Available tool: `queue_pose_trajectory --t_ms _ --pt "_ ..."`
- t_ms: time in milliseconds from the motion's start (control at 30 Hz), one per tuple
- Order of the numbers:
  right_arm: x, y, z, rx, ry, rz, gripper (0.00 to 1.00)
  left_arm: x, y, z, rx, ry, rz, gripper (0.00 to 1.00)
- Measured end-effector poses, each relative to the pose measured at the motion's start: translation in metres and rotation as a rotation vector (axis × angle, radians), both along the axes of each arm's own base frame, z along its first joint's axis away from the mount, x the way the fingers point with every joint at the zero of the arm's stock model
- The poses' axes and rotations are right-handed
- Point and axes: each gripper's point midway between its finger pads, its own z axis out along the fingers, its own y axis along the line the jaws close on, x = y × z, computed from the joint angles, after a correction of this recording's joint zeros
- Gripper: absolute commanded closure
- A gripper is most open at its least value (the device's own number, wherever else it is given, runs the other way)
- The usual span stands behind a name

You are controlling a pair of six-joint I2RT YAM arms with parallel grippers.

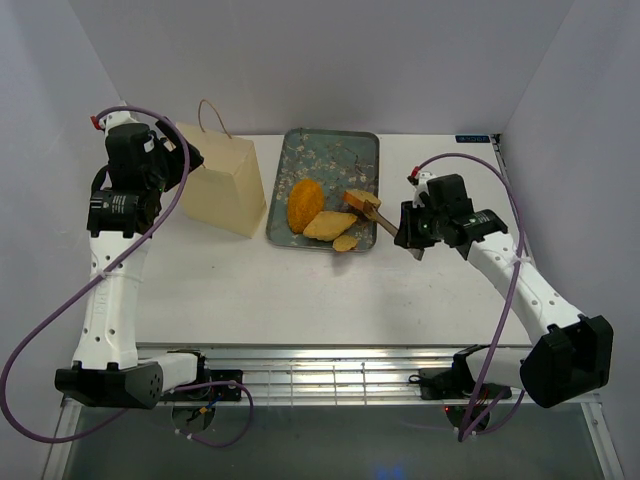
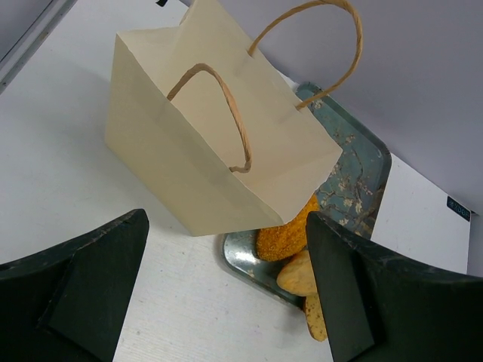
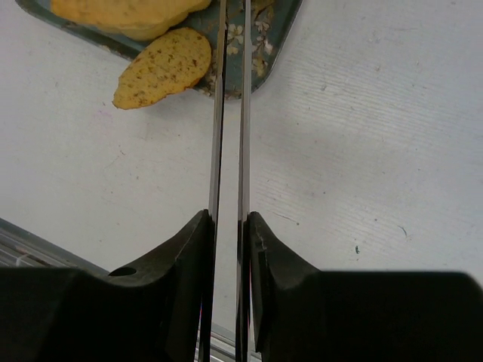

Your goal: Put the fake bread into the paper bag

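As the right arm reached in from the right of the floral grey-green metal tray (image 1: 330,150), its right gripper (image 3: 233,23) held a pair of metal tongs, their two long thin arms drawn almost together with only a sliver of gap. The wrist view cut off their tips, so I could not tell whether they pinched anything. From above, those tips met the brown-crusted slice (image 1: 362,203) on the tray's right half, its long axis seeming to slant roughly toward that gripper. The big orange oval loaf (image 1: 305,203) lay near the tray's middle, with the pale tan flat slice (image 1: 330,225) touching it on the near side. The small tan bit (image 3: 164,68) hung over the tray's near rim, partly on the white table (image 1: 300,300). The cream-beige boxy paper bag (image 2: 204,158) stood just left of the tray, across it from the right arm, so any piece would have to be carried over the loaf to reach it. The left gripper (image 2: 226,220) hovered over the bag from the side away from the tray, spread wide and holding nothing. It was the nearer one to the bag, while the right was nearer the bread. One tan cord handle (image 2: 226,113) drooped across the bag's mouth, which I judged might snag a piece going in.
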Motion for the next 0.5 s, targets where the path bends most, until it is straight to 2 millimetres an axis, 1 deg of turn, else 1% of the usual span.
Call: queue_pose_trajectory --t_ms 133,300,400,500 --pt "0.008 0.004 0.024 0.021 -0.047 0.005 0.92 0.0 0.0 -0.001 0.0 0.003 0.0 0.05" --pt "0.012 0.012 0.056 0.057 -0.097 0.028 0.92 -0.001 0.0 0.001 0.001 -0.005 0.002 0.05" --pt "0.011 0.022 0.08 0.088 -0.131 0.062 0.92 -0.002 0.002 0.003 0.003 -0.011 0.008 0.08" --pt "0.007 0.039 0.109 0.124 -0.17 0.118 0.92 -0.003 0.003 0.004 0.005 -0.016 0.015 0.11"
